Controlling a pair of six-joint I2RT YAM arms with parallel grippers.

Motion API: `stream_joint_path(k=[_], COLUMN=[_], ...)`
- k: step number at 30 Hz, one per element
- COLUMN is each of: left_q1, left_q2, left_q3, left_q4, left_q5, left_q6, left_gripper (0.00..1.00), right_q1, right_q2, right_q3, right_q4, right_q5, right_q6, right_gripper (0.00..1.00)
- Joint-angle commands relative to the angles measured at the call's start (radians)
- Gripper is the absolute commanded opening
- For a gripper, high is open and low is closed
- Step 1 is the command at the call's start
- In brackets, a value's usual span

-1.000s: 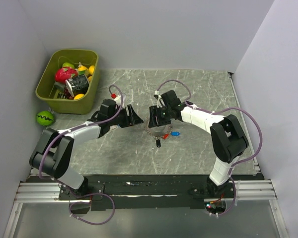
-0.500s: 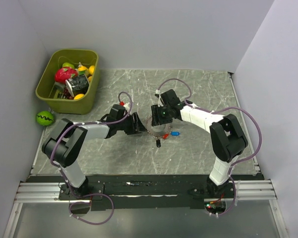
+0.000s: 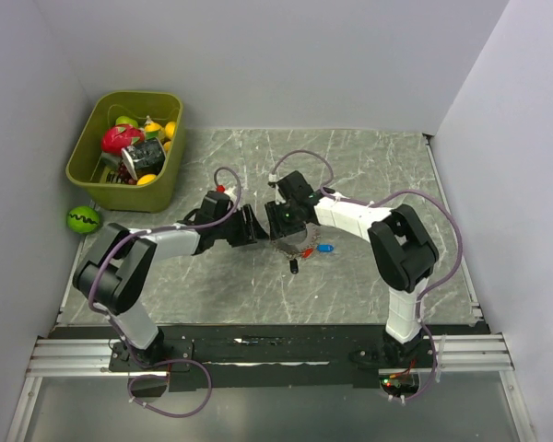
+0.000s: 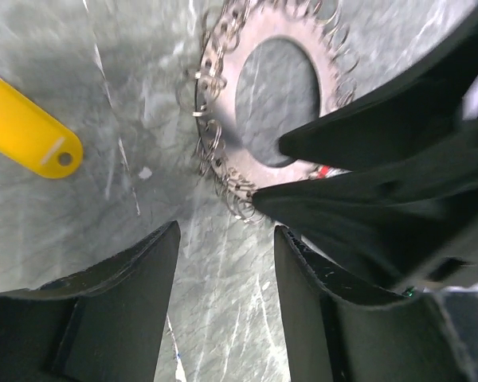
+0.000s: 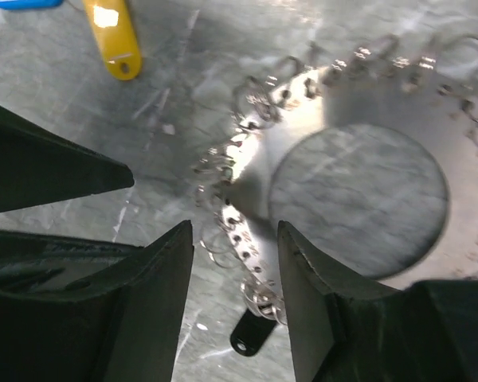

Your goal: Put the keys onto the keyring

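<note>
The keyring is a flat metal ring edged with several small wire loops; it lies on the marble mid-table. My left gripper meets it from the left. In the left wrist view the left gripper is open over bare marble, and the keyring lies just ahead of its tips. My right gripper comes from the right. In the right wrist view the right gripper is open astride the keyring rim, above a black fob. A yellow tag and a blue tag lie nearby.
An olive bin full of toys stands at the back left, with a green ball beside it. The opposite gripper's black fingers crowd the right of the left wrist view. Grey walls close in the table.
My left arm has dropped low beside the keyring. The right gripper has shifted left over the ring's left rim. Both pairs of jaws have narrowed a little.
</note>
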State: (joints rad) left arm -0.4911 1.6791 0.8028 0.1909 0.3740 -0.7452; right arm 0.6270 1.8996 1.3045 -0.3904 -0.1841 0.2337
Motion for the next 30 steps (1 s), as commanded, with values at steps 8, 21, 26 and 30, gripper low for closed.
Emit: stream_joint_path(k=[8, 21, 26, 30], left_q1=[0.045, 0.048, 0.048, 0.048], left_q2=[-0.079, -0.068, -0.076, -0.073], left_q3=[-0.013, -0.011, -0.007, -0.007], left_q4=[-0.001, 0.015, 0.002, 0.007], left_q5=[-0.006, 0.016, 0.008, 0.011], left_q6=[0.015, 0.007, 0.012, 0.010], left_gripper=[0.57, 0.57, 0.57, 0.57], right_q1=[0.022, 0.031, 0.034, 0.039], right_q2=[0.042, 0.055, 0.075, 0.079], right_q3=[0.056, 0.032, 0.036, 0.026], right_q4=[0.008, 0.042, 0.042, 0.056], right_q5=[0.029, -0.008, -0.012, -0.015], right_q6=[-0.031, -0.034, -0.034, -0.034], right_gripper=[0.46, 0.40, 0.35, 0.35])
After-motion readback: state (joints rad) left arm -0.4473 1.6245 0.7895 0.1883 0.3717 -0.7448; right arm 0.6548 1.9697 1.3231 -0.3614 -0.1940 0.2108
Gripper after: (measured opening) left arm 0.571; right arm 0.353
